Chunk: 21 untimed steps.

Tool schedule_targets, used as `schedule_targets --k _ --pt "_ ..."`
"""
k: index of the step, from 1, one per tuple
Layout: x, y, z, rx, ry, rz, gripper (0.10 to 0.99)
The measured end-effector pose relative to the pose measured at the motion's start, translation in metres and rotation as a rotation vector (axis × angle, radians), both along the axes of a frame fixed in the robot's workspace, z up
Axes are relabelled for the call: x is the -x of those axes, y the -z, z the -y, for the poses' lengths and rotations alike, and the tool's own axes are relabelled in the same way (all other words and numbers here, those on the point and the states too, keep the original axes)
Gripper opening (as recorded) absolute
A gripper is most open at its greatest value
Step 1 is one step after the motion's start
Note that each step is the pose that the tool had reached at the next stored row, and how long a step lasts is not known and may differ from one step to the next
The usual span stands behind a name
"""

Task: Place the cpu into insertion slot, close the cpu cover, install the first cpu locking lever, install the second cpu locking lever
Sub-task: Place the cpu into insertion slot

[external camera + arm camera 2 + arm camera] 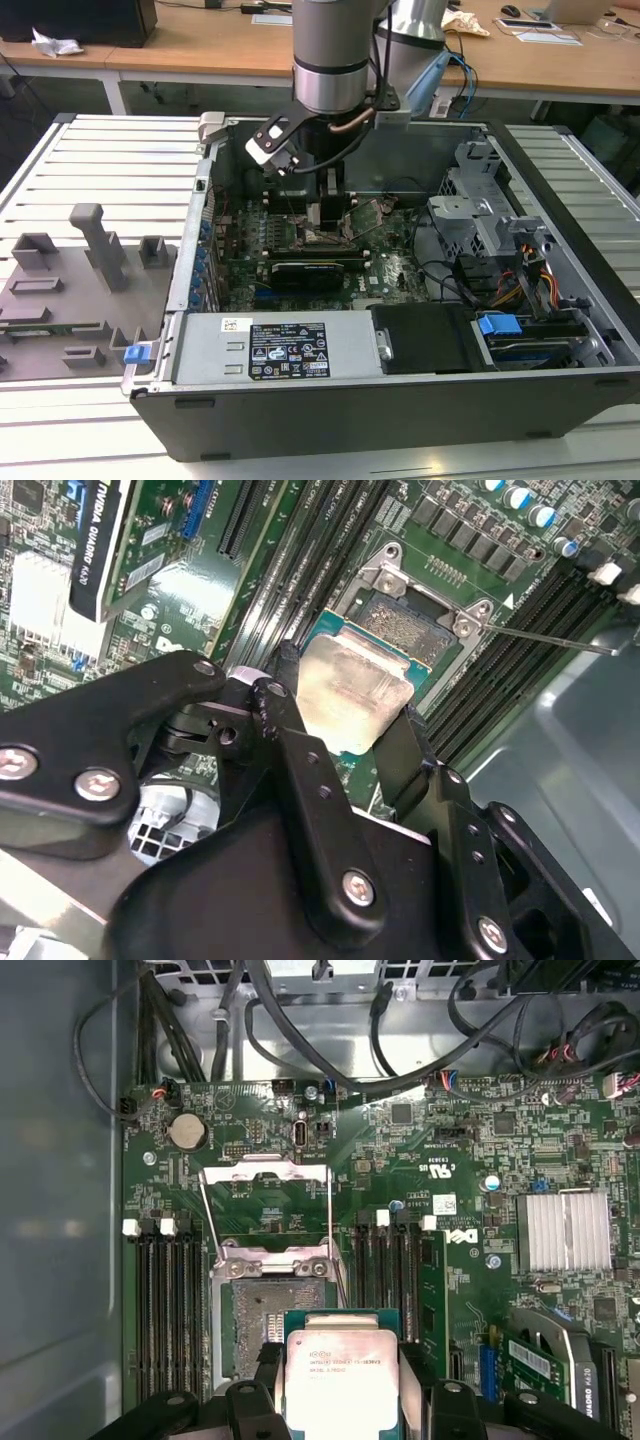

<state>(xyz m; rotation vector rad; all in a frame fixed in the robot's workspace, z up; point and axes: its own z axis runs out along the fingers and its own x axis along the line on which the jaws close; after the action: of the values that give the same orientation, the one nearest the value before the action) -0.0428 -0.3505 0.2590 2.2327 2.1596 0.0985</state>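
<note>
— State of the jaws?
— Clenched on the cpu (340,1380) (350,695), a finger (300,770) at each of two opposite edges, seen in both wrist views.
— Where is the cpu?
— Inside the case (400,400), held over the board (470,1180), overlapping one edge of the bare socket (272,1322).
— Cover?
— Cover (265,1172) swung open, lying beyond the socket on the side away from the cpu.
</note>
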Motion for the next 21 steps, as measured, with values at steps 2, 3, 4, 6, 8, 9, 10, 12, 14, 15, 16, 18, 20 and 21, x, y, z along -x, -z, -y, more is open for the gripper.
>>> schedule_targets --k 2,3,4,6,8,9,10,12,14,15,16,18,20,21 --pt "0.0000 0.0021 0.0000 0.000 0.000 -0.0001 0.541" --pt "0.0000 0.0029 -0.0001 0.000 0.000 0.0000 0.541" --pt "0.0000 0.0049 -0.0001 0.000 0.000 0.0000 0.541" --pt "-0.0023 0.0081 -0.0026 0.003 0.000 -0.0058 0.541" --pt "-0.0048 0.0114 -0.0063 0.004 0.000 -0.0108 0.541" --pt "-0.0061 0.0125 -0.0088 0.005 0.000 -0.0121 0.541" --pt "-0.0080 0.0135 -0.0118 0.005 0.000 -0.0153 0.541" --pt "-0.0099 0.0165 -0.0161 0.006 -0.001 -0.0185 0.541" --pt "-0.0100 0.0205 -0.0175 0.006 -0.006 -0.0186 0.541" --pt "-0.0100 0.0229 -0.0179 0.006 -0.011 -0.0186 0.541" --pt "-0.0100 0.0247 -0.0182 0.006 -0.020 -0.0185 0.541" --pt "-0.0100 0.0263 -0.0184 0.007 -0.038 -0.0185 0.541" --pt "-0.0100 0.0279 -0.0188 0.007 -0.055 -0.0185 0.541" --pt "-0.0100 0.0284 -0.0190 0.007 -0.058 -0.0185 0.541"
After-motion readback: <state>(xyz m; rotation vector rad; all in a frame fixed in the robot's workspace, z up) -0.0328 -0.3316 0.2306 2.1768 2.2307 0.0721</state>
